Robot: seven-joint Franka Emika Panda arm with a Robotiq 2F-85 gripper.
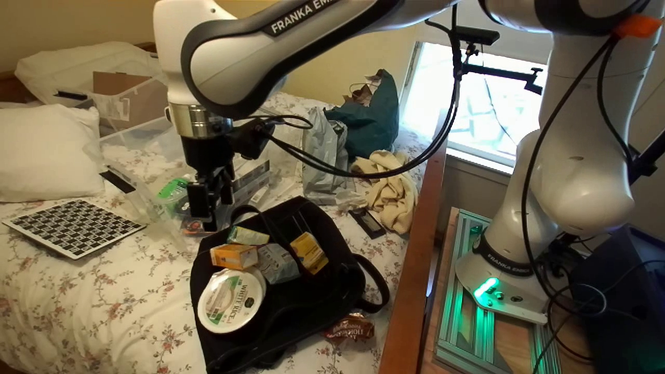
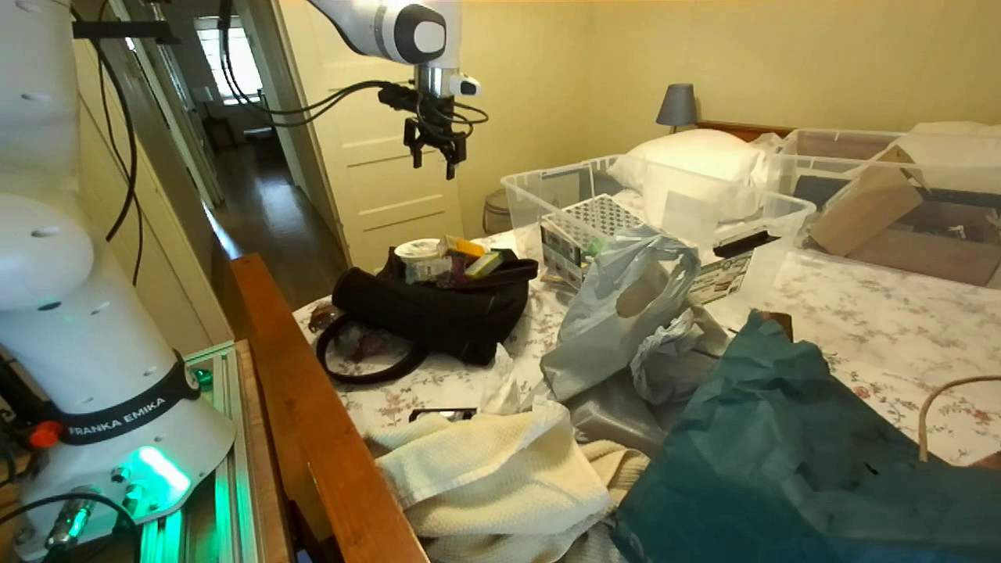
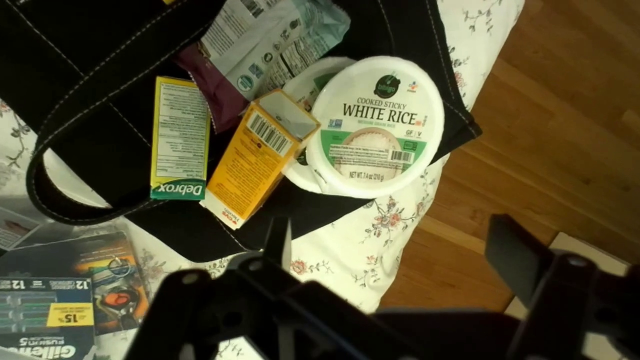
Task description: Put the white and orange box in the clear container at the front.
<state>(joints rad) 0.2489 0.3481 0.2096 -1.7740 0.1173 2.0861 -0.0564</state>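
one white and orange box [image 3: 257,157] lies on one black bag [image 1: 306,306], between one yellow and green carton [image 3: 180,135] and two round white bowls [image 3: 390,130], one bowl partly covering the other. one grey and purple pouch [image 3: 270,45] sits just beside them, and in an exterior view one yellow box [image 1: 309,252] lies farther along the bag. the jaws stand wide apart, well above the bed [image 1: 104,306]. the clear container [image 2: 790,227] has assorted packs [image 2: 723,274] visible through its walls; a second clear tub [image 2: 938,173] with one brown cardboard box [image 2: 868,211] is near it.

the white and orange box carries a barcode and "cvs health"; the carton says "debrox", upside down in the wrist view. the upper bowl reads "bibigo" and "cooked sticky white rice". near the bag, one blister pack [image 3: 45,320] is marked "gillette". the arm [image 1: 249,57] and its base [image 1: 504,275] read "franka emika".

the bed wears a white floral sheet [image 1: 124,285], with a wooden rail [image 1: 418,259] alongside. around it are plank flooring [image 3: 480,200], yellowish walls [image 2: 532,78], one grey lamp [image 2: 677,105] and one bright window [image 1: 467,104].
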